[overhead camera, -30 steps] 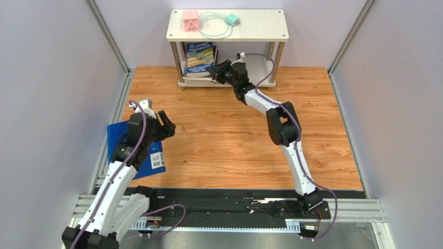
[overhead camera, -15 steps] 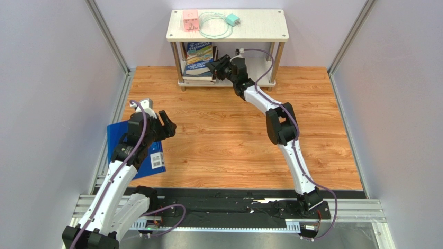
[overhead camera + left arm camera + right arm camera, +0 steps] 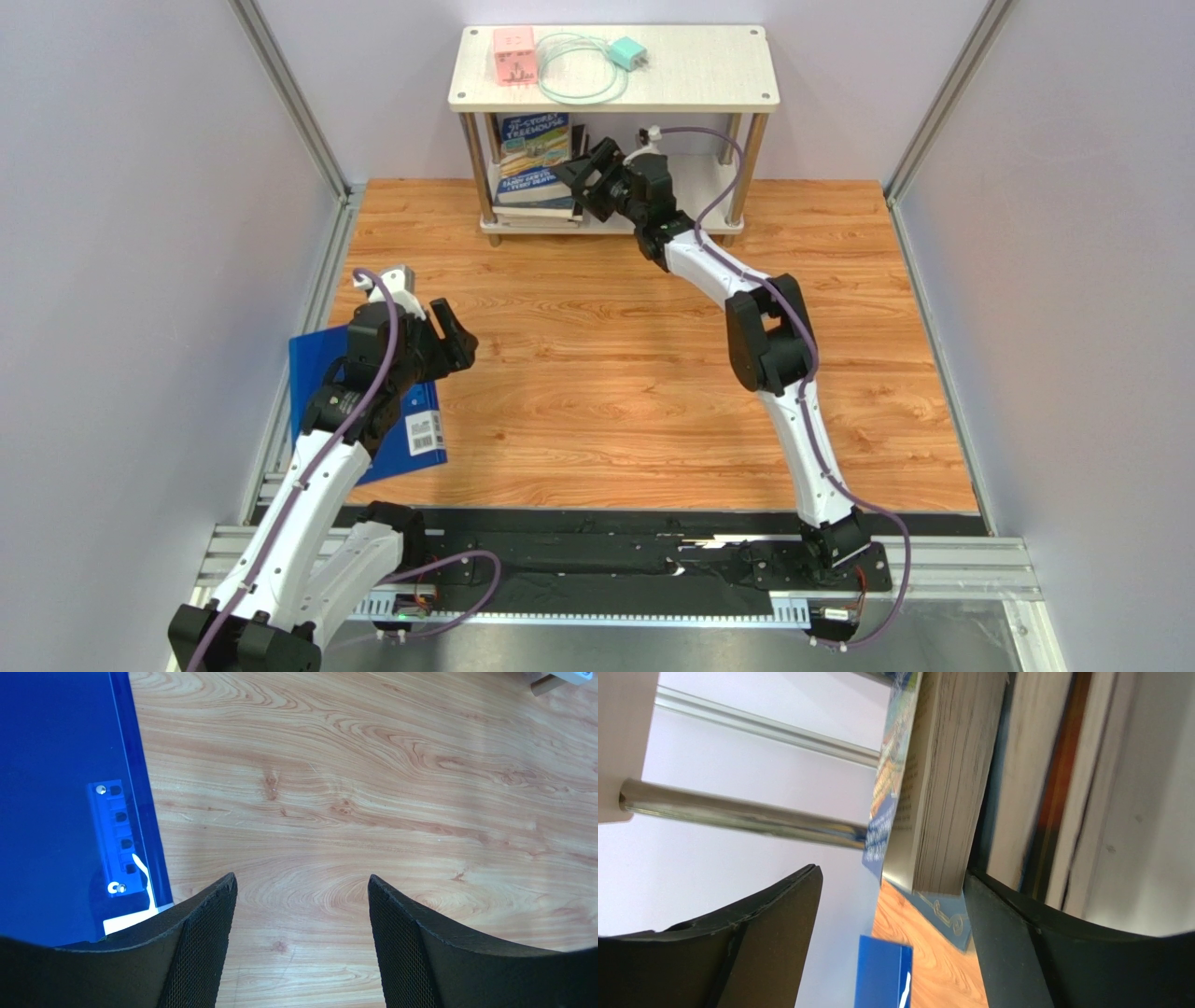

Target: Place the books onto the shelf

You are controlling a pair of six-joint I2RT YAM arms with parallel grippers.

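My right arm starts at the near edge of the table (image 3: 603, 378). It goes up to a bent elbow over the right half, then stretches long and low to the shelf (image 3: 701, 70) at the far edge. The right hand (image 3: 578, 179) is turned on its side and pokes in between the two boards. Its fingers are spread wide. In the wrist view one book's page edge (image 3: 948, 798) sits between them, close to one finger, with a clear gap on the other side. So the hand has let go. I cannot tell if that near finger touches the book.

The books (image 3: 537, 157) lie flat in a stack on the lower board, at its left end, with a bright cartoon cover facing up.

My left arm starts at the near left corner and leans forward along the left edge. The left hand (image 3: 300, 878) points down at the bare wood. Its fingers are spread and hold nothing. The blue book (image 3: 63, 777) lies flat at the left edge of the table, just beside one finger.

On the top board sit a pink box (image 3: 512, 53), a coiled cable (image 3: 578, 67) and a teal plug (image 3: 626, 53).
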